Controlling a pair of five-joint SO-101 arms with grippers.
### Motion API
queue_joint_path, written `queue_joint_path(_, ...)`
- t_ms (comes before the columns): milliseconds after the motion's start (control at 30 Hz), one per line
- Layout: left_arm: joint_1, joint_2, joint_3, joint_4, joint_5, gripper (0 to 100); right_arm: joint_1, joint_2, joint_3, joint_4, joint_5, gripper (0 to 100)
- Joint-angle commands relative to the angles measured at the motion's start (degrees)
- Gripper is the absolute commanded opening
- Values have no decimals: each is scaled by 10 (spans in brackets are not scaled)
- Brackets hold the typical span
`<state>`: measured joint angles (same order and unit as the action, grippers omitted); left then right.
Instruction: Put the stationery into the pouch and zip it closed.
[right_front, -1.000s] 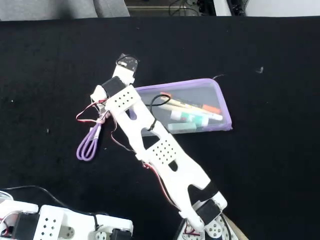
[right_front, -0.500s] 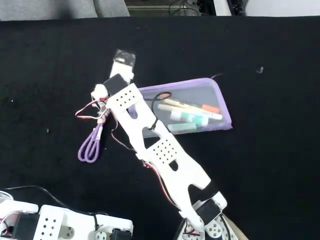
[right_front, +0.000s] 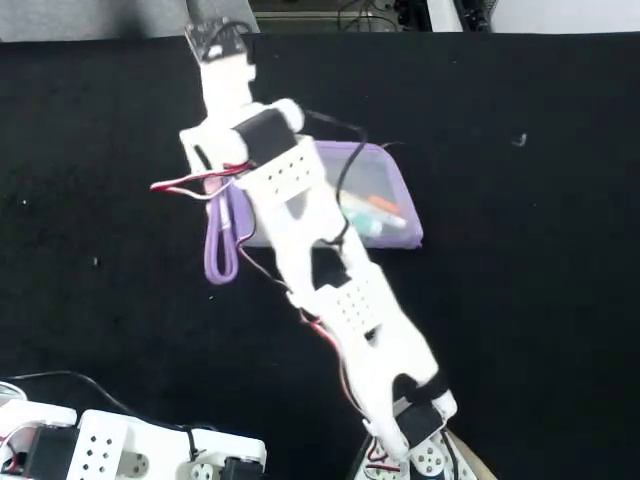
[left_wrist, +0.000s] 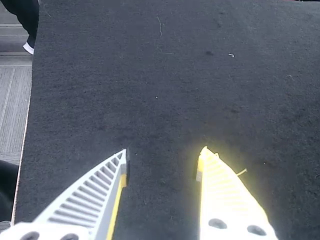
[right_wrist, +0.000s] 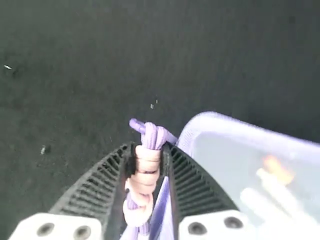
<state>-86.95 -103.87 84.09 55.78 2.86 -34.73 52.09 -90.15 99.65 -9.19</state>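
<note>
The pouch (right_front: 375, 195) is clear plastic with a purple edge and holds several pens (right_front: 372, 215); it hangs lifted under the right arm in the high view. My right gripper (right_wrist: 146, 152) is shut on the pouch's zip pull, a pink tag knotted to a purple cord (right_wrist: 148, 135), at the pouch's corner (right_wrist: 200, 125). The purple cord loop (right_front: 219, 245) dangles beside the arm. My left gripper (left_wrist: 161, 162) stands open over bare black cloth, nothing between its fingers. The left arm's base (right_front: 110, 445) rests at the front left.
A black cloth (right_front: 520, 250) covers the whole table. Its left edge (left_wrist: 31, 100) drops to grey floor in the left wrist view. Red and white cables (right_front: 190, 185) trail off the right arm.
The right arm has risen and swung toward the table's far edge, dragging the pouch up and left by its zip pull. The cord loop moved with it.
</note>
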Motion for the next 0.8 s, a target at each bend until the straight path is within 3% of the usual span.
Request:
queue_joint_path(0, 7, -4, -11, -2, 4, 232, 10, -125, 64, 16, 56, 11)
queue_joint_path(500, 12, -4, -8, -35, 4, 232, 11, -509, 538, 15, 222, 11)
queue_joint_path(767, 116, -4, -12, -35, 4, 232, 36, -648, 677, 16, 272, 11)
